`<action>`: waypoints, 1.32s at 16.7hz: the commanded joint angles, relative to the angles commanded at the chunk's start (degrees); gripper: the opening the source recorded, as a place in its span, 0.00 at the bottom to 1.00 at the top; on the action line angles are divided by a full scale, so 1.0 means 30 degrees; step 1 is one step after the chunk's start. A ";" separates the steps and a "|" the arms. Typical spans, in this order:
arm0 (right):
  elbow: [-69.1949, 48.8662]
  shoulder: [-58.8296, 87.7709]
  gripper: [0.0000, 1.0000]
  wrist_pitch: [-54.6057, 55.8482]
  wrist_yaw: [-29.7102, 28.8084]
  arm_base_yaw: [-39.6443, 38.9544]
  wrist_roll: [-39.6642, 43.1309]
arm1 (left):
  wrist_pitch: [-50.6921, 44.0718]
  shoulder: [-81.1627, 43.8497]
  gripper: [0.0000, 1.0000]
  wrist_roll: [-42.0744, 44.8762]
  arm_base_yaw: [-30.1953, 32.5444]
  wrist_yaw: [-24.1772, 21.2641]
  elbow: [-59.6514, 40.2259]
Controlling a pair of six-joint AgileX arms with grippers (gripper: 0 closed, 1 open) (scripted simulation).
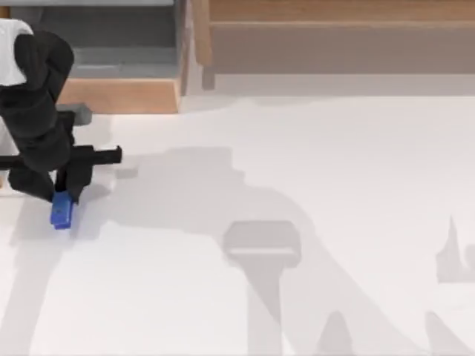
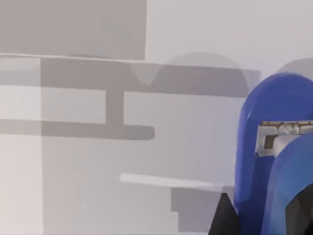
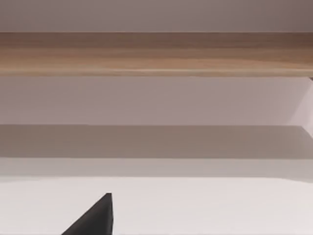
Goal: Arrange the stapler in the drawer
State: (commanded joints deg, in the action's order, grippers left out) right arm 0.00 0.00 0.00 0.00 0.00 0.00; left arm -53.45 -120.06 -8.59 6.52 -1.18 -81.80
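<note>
Stapler [image 1: 62,211] sits pinched in my left gripper [image 1: 64,200] at table's left side, long axis running roughly toward drawer [image 1: 119,95]; drawer lies just beyond, up-table and slightly right; right arm parked, fingers can't tell.

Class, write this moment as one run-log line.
left gripper: at table's left, on stapler | drawer: open, stapler not yet inside | right arm: parked

A rendered simulation: bare white table [image 1: 312,185], flat shadows, a drawer [image 1: 122,95] behind the left gripper [image 1: 65,194].
</note>
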 joint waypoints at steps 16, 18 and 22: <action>0.0000 0.0000 1.00 0.0000 0.0000 0.0000 0.0000 | -0.3797 0.0426 0.00 0.3048 -0.1050 -0.3194 -0.4658; 0.0000 0.0000 1.00 0.0000 0.0000 0.0000 0.0000 | -0.4922 0.0135 0.00 0.4250 -0.1881 -0.4269 -0.7131; 0.0000 0.0000 1.00 0.0000 0.0000 0.0000 0.0000 | -0.6407 -0.1617 0.00 0.6441 -0.4946 -0.5248 -1.2647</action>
State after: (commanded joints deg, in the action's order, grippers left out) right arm 0.00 0.00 0.00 0.00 0.00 0.00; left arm -72.67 -124.91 10.73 -8.32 -16.92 -119.74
